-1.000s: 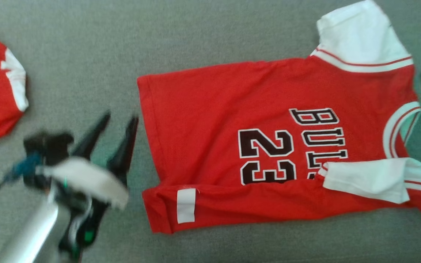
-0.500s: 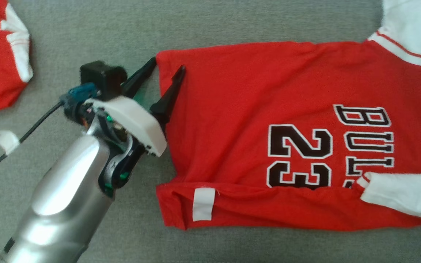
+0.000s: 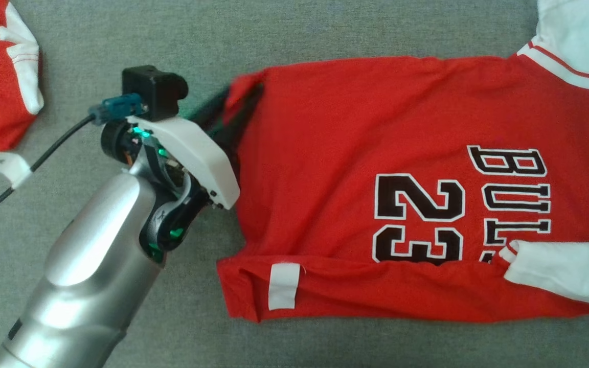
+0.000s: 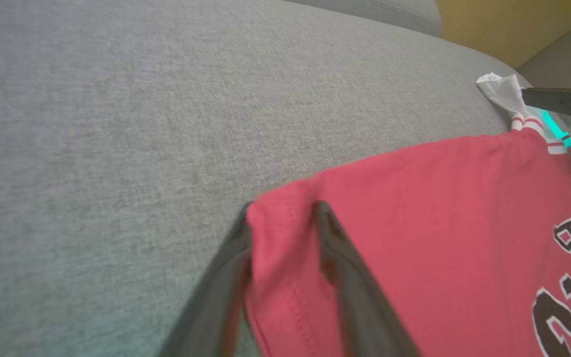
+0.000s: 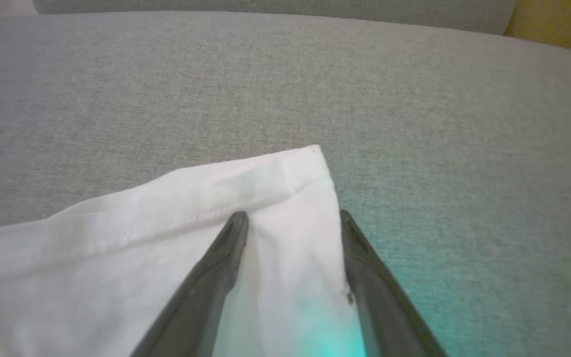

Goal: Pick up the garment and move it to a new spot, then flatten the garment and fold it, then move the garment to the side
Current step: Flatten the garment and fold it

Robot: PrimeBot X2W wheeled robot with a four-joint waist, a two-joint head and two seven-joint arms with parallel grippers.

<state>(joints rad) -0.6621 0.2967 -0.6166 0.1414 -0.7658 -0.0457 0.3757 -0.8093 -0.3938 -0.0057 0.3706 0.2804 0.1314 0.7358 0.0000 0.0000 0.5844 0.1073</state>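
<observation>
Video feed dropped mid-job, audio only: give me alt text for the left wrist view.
The left gripper has its two dark fingers astride a corner of the red jersey, which lies on a grey cushion. At far right, the right gripper reaches the white sleeve.

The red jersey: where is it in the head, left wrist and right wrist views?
Head view: the jersey spreads over centre and right.
Left wrist view: lower right, a corner inside the left claw.
Right wrist view: its white sleeve, lower left and centre.
Shared landmark: that sleeve, upper right elsewhere.
</observation>
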